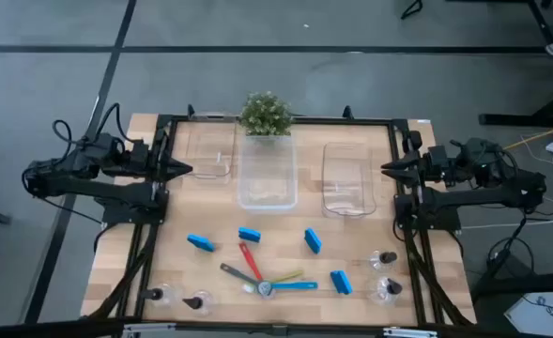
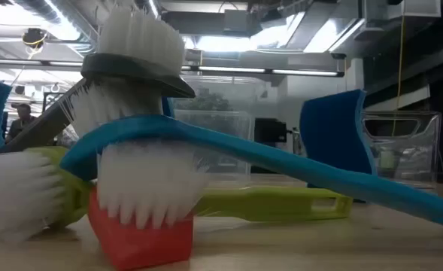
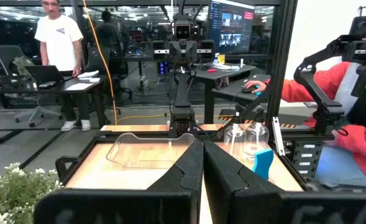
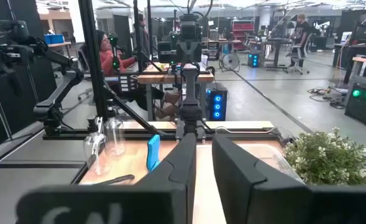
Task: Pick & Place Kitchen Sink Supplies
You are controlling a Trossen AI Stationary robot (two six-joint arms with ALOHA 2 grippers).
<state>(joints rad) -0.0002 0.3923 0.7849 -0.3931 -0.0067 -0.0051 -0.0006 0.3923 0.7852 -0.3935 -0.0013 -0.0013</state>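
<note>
High view: left gripper (image 1: 188,170) and right gripper (image 1: 388,168) parked at the surface's side edges w/ nothing held, supplies near the front edge: brushes (image 1: 262,280) crossed mid-front, sponges (image 1: 249,234) around them, bottles (image 1: 386,258) in the corners, bins (image 1: 267,175) further back. Low view: brush heads stacked, so lift the top one first. Left wrist: jaws shut. Right wrist: jaws a slit apart, so widen them before descending.
</note>
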